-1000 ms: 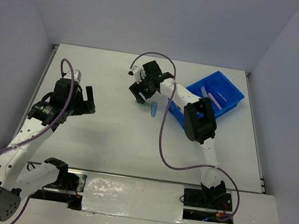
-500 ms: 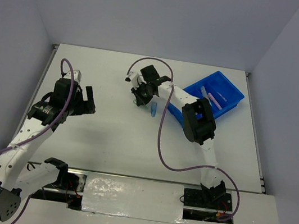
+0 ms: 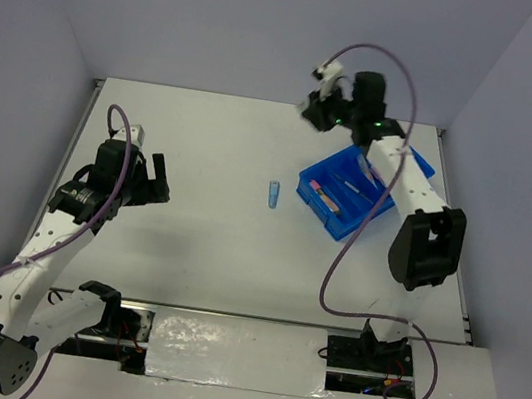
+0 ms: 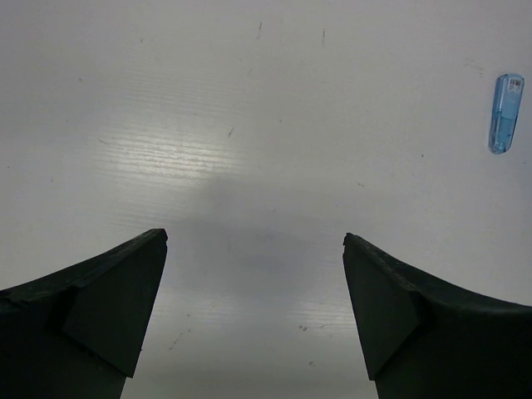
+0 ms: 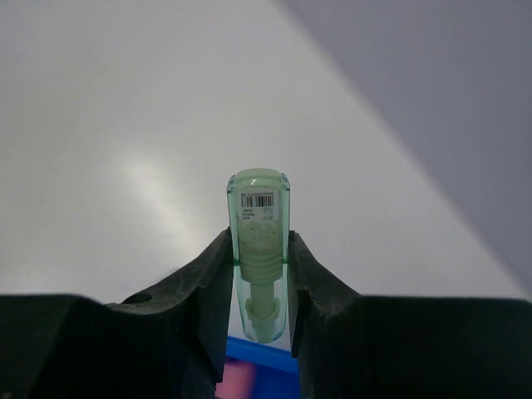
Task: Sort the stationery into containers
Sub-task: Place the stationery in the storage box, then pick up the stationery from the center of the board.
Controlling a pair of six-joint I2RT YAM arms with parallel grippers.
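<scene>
My right gripper is raised near the back wall, above bare table behind and left of the blue tray. It is shut on a pale green highlighter, which stands upright between the jaws of the right gripper. The tray's rim shows just below it. Pink and lilac pens lie in the tray's compartments. A light blue pen lies on the table left of the tray and shows in the left wrist view. My left gripper is open and empty over bare table.
Grey walls close the table at the back and sides. The right arm's purple cable hangs in a loop in front of the tray. The arm bases sit at the near edge.
My right gripper has lifted from the table left of the tray and swung up and back, to behind and left of the tray, carrying the green highlighter. The left arm has not moved.
</scene>
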